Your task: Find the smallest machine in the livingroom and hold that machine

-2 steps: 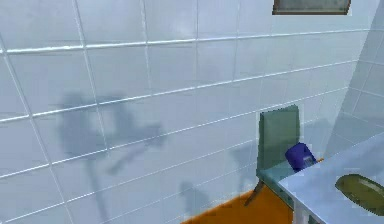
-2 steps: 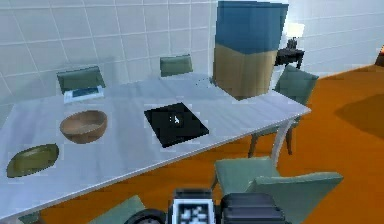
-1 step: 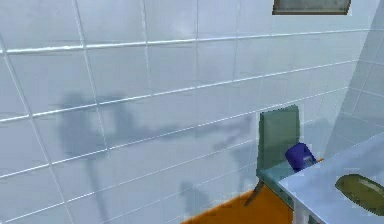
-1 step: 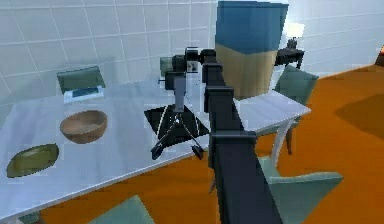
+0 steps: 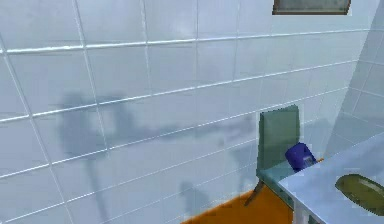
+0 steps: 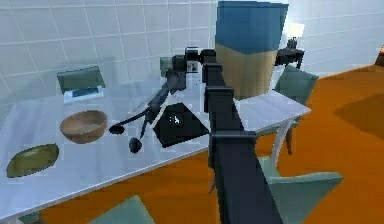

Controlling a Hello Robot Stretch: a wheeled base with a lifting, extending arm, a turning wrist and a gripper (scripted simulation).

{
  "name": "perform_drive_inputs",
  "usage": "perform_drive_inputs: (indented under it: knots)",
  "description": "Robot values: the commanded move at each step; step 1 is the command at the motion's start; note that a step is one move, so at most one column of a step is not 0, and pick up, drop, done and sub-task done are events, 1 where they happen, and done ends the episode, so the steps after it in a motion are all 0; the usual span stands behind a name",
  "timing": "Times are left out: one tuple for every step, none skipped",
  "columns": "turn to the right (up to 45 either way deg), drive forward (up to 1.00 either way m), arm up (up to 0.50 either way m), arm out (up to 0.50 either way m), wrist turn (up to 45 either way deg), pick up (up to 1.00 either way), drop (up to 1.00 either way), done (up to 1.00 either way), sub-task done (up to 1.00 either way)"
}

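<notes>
A: Arm bar (image 6: 232, 150) is up front, reaching out over the table (image 6: 90, 170). Fingers?
B: Fingers (image 6: 150, 105) slant down over the tabletop. The gripper (image 6: 127, 137) is open and holds nothing.
A: Target?
B: A flat black slab (image 6: 185, 128) lies on the table just beside the fingers, between them and the arm. Can't confirm it's the machine. Brown bowl (image 6: 83, 125) is near on their other side, olive plate (image 6: 33, 160) beyond it. Blue-and-tan box (image 6: 250, 45) stands farther off, past the arm.
</notes>
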Motion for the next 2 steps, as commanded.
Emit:
perform_drive_inputs:
  knots:
    - [0.0, 0.0, 0.0, 0.0, 45.0, 0.0, 0.0, 0.0, 0.0]
    - [0.0, 0.0, 0.0, 0.0, 45.0, 0.0, 0.0, 0.0, 0.0]
